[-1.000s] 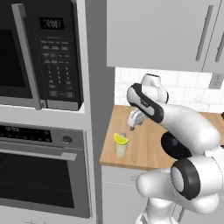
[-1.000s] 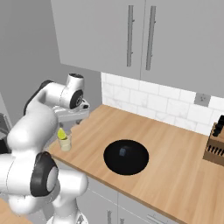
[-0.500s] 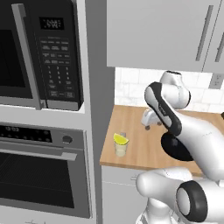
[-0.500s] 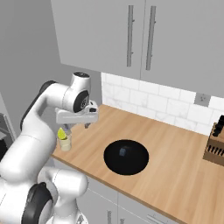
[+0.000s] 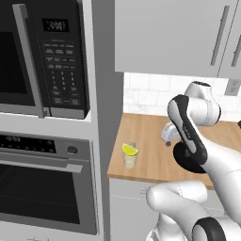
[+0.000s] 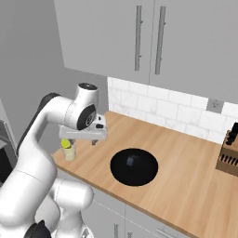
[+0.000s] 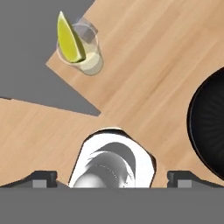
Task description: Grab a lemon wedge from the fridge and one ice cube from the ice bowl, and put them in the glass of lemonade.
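The glass of lemonade [image 5: 130,160] [image 6: 69,152] [image 7: 89,56] stands near the counter's left front corner. The lemon wedge [image 5: 130,150] [image 6: 66,143] [image 7: 70,41] rests on its rim. My gripper [image 5: 168,140] [image 6: 95,138] [image 7: 113,178] hangs open and empty above the wood, to the right of the glass, between it and the ice bowl [image 6: 134,166] [image 7: 211,127]. The ice bowl is black and round, with a faint pale glint in its middle. The fridge is out of view.
A black microwave [image 5: 44,56] sits above a wall oven [image 5: 42,188] left of the counter [image 6: 186,186]. Grey upper cabinets [image 6: 148,42] hang overhead. A knife block [image 6: 228,155] stands at the far right by the tiled wall.
My gripper has swung right, away from the glass and toward the black bowl, staying open. The wedge has stayed on the glass.
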Robot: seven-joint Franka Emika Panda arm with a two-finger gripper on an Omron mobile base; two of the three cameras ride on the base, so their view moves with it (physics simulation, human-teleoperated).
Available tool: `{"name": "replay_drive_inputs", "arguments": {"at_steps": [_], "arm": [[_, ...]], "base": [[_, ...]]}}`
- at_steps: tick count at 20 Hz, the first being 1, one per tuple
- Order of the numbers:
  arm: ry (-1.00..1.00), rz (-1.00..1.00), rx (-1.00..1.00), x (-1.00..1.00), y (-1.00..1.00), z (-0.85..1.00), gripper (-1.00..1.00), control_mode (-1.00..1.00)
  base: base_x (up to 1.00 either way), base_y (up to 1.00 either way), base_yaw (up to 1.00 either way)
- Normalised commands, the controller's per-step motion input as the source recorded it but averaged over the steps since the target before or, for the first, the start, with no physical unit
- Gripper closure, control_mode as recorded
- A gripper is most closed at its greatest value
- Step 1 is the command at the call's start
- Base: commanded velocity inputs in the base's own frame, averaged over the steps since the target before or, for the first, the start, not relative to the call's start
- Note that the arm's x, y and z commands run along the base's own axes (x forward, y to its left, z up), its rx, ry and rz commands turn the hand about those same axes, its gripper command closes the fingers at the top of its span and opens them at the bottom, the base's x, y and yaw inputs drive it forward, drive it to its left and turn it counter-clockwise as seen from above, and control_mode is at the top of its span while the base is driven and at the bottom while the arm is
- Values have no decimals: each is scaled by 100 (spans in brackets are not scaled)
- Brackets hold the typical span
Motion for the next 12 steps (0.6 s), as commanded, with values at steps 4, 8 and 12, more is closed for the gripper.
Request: {"name": "replay_drive_inputs", "arguments": {"at_steps": [4, 8, 12], "arm": [[-5, -14, 2, -15, -21, 2, -100, -100], [-3, -34, 5, -3, -44, 0, -100, -100], [-3, -31, 4, -2, -28, 0, -100, -100]], "base": [[0, 0, 0], [0, 0, 0], [0, 0, 0]]}}
